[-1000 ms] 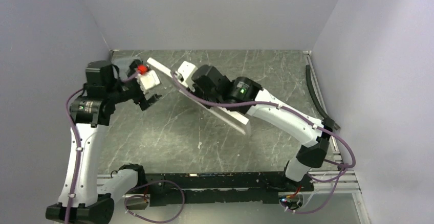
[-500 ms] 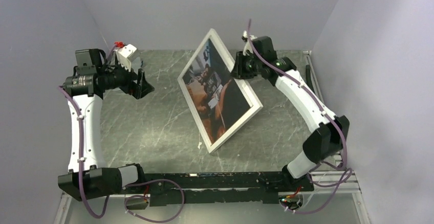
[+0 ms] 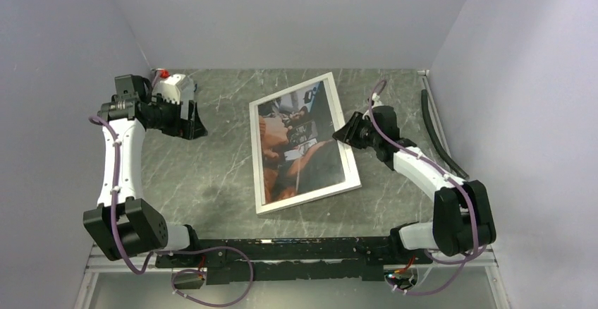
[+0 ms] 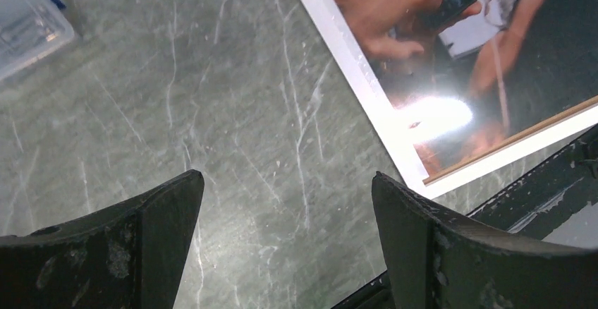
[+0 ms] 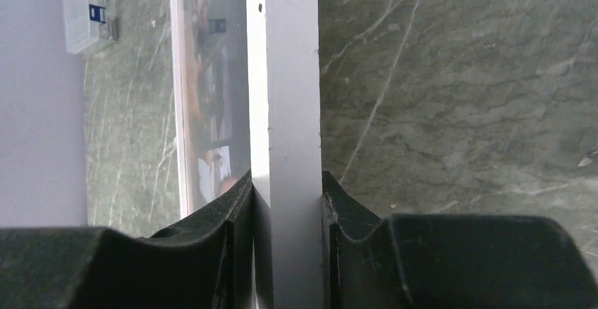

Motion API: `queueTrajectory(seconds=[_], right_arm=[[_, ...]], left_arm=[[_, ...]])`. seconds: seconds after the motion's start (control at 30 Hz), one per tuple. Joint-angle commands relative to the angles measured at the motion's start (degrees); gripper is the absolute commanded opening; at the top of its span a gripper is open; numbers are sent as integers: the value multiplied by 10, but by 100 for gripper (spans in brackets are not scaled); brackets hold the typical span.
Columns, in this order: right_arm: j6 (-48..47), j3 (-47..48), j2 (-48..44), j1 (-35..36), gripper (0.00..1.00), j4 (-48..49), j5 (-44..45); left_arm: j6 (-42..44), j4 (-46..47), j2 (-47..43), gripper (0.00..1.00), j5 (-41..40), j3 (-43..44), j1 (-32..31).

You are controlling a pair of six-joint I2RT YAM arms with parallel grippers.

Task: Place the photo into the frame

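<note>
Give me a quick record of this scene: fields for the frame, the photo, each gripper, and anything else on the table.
frame: face up but tilted, its right edge held up off the table
photo: inside the frame, picture side up
right gripper: shut on the frame's right edge
left gripper: open, empty, above bare table to the left of the frame
other: clear plastic box on the table, apart from the frame
</note>
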Motion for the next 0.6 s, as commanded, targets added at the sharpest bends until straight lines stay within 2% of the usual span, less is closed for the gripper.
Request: queueTrajectory(seconds=[0.0, 0.13, 0.2, 0.3, 0.4, 0.43, 0.57], right_arm=[[28, -44, 24, 0, 1, 110, 82], [28, -56, 75, 0, 6, 173, 78], [29, -59, 97, 0, 14, 194, 72], [28, -63, 117, 1, 42, 203, 84], [22, -76, 111, 1, 86, 194, 119], [17, -77, 105, 1, 98, 187, 128], [-9, -67, 66, 0, 100, 126, 187]], left_arm=[[-34, 71, -27, 94, -19, -64, 11], [-42, 115, -26, 94, -11, -121, 14], [-52, 141, -23, 94, -9, -148, 14], [-68, 197, -18, 94, -13, -193, 15], [-76, 254, -16, 94, -4, -241, 14], [-82, 271, -14, 94, -2, -250, 14], [-96, 315, -4, 94, 7, -266, 14]])
